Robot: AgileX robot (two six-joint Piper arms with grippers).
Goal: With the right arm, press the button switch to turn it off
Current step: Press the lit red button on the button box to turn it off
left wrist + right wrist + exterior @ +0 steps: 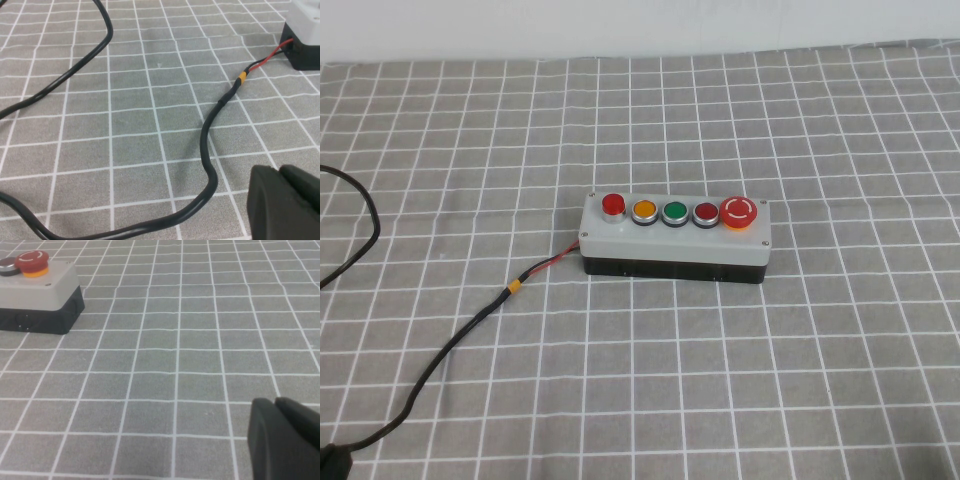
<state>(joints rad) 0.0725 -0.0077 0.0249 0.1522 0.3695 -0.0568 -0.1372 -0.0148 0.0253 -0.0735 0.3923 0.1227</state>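
The button switch box [675,240], grey on top with a black base, lies mid-table. Along its top run a lit red lamp [613,204], an orange button [644,212], a green button [674,213], a dark red button [706,213] and a red mushroom stop button [740,212]. The tip of my left gripper appears at the bottom left corner of the high view. My right gripper [275,402] is shut and empty, low over the cloth and well away from the box [40,295], with the mushroom button [31,262] at the near end. My left gripper [280,172] is shut and empty beside the cable [210,145].
A black cable [450,345] with red and black wires runs from the box's left end across the left side of the table towards the front edge. A grey checked cloth [800,380] covers the table. A white wall [640,25] borders the far edge.
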